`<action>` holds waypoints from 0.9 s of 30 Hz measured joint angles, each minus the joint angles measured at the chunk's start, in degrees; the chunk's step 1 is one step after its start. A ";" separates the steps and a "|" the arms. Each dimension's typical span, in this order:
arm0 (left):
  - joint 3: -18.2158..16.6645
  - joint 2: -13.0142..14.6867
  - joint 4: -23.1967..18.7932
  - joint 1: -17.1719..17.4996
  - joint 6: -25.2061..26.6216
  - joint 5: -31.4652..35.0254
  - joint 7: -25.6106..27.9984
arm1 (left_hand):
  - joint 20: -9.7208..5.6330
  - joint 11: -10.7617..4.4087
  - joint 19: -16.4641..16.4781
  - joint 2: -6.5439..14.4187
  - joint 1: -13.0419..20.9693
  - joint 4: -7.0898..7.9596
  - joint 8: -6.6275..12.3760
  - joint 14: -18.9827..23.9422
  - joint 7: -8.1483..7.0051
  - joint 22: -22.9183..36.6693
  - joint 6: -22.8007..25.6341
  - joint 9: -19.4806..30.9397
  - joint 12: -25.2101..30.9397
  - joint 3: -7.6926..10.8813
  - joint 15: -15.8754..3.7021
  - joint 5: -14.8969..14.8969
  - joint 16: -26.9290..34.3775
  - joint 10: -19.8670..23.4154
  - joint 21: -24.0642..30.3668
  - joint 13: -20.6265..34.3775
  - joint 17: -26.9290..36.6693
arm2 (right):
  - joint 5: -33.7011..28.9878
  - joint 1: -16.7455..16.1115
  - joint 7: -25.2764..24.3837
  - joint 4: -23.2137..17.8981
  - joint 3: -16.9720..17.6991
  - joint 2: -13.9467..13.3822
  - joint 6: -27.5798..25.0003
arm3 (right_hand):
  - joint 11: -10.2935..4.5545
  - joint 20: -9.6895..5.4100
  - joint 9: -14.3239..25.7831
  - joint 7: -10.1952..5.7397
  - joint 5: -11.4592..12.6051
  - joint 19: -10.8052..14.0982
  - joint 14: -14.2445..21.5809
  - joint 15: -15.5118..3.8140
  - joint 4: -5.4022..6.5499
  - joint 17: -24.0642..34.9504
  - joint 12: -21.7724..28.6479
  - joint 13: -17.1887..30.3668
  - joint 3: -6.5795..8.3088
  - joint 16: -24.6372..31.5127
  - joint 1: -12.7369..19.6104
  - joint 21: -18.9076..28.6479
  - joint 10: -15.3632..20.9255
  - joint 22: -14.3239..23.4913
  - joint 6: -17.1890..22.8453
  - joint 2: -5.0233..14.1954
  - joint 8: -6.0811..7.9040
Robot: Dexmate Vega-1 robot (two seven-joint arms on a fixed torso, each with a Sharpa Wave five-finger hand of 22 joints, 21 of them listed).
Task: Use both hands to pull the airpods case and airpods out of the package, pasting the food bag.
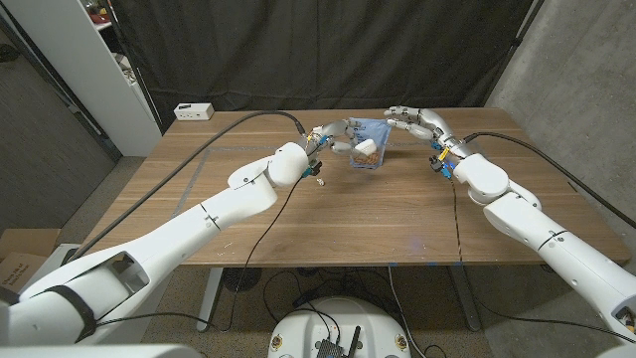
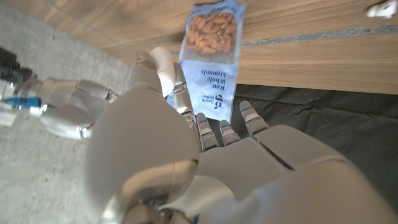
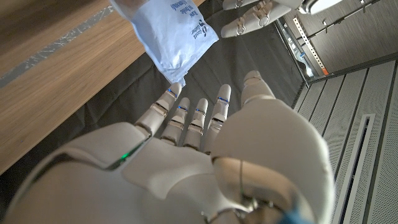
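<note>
My two arms reach in from the near corners over the wooden table [image 1: 397,224], white smooth shells with black cables trailing; the near table edge is visible in the head view. Both hands meet toward the far middle of the tabletop at the food bag [image 1: 369,145], a pale blue flat pouch with a clear window showing brown almonds; its printed label reads "Raw Whole Almonds" in my left wrist view [image 2: 211,59]. From the head view the bag is small and its lower part is partly covered by my left hand [image 1: 333,137], so I cannot make out its opening or anything inside besides the almonds; a white case can be told apart in that hand. My left hand holds the small white case in front of the bag. My right hand [image 1: 415,121] hovers just beside the bag's upper right corner, fingers spread and slightly curled, holding nothing; in the right wrist view its fingertips [image 3: 200,106] stand just short of the bag's pale blue back [image 3: 171,37], apart from it as far as I can tell. Beyond, a small white box [image 1: 194,111] sits at the table's far left corner, before a black curtain [image 1: 328,50].
</note>
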 measured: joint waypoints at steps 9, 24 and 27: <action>4.07 1.63 -4.42 -1.40 10.62 8.89 -6.11 | 0.92 0.82 -1.53 0.47 -0.47 0.02 0.00 -2.41 0.16 0.00 0.09 0.10 -0.22 -0.02 1.19 -0.11 0.00 -2.05 -0.05 -0.26 -0.25 | 0.32 -0.91 -0.22 -0.90 0.48 -0.59 -0.29 | 0.14 -0.02 -0.27 0.30 0.00 -0.39 -0.60 0.01 -0.25 -0.16 0.00 -0.06 0.25 0.00 0.01 0.00 -0.64 0.00 -0.29 -0.01 0.45; 8.90 2.30 -7.41 -4.77 25.57 15.24 -18.50 | 2.45 2.77 -4.34 0.68 -0.68 0.03 0.00 -5.36 0.25 0.00 0.18 0.12 -0.63 -0.02 3.65 -0.32 0.00 -6.04 -0.49 -0.53 -0.24 | 1.72 -1.48 0.28 -1.30 0.72 -1.15 -1.36 | 0.48 -0.32 -0.53 0.83 -0.34 -0.69 -0.90 -0.29 -0.48 -0.16 0.35 -0.05 0.48 0.00 0.32 0.00 -1.36 0.00 -0.82 0.30 0.45; 10.10 2.02 -6.84 -6.54 28.19 14.96 -21.46 | 2.66 3.17 -4.71 0.68 -0.68 0.03 0.00 -5.36 0.25 0.00 0.18 0.12 -0.62 -0.02 3.97 -0.33 0.00 -6.44 -0.49 -0.53 -0.24 | 1.85 -1.49 0.46 -1.20 0.72 -1.18 -1.42 | 0.67 -0.03 -0.53 0.88 -0.34 -0.99 -0.90 -0.29 -0.71 -0.16 0.35 -0.05 0.72 0.00 0.41 0.00 -1.55 0.00 -0.87 0.21 0.45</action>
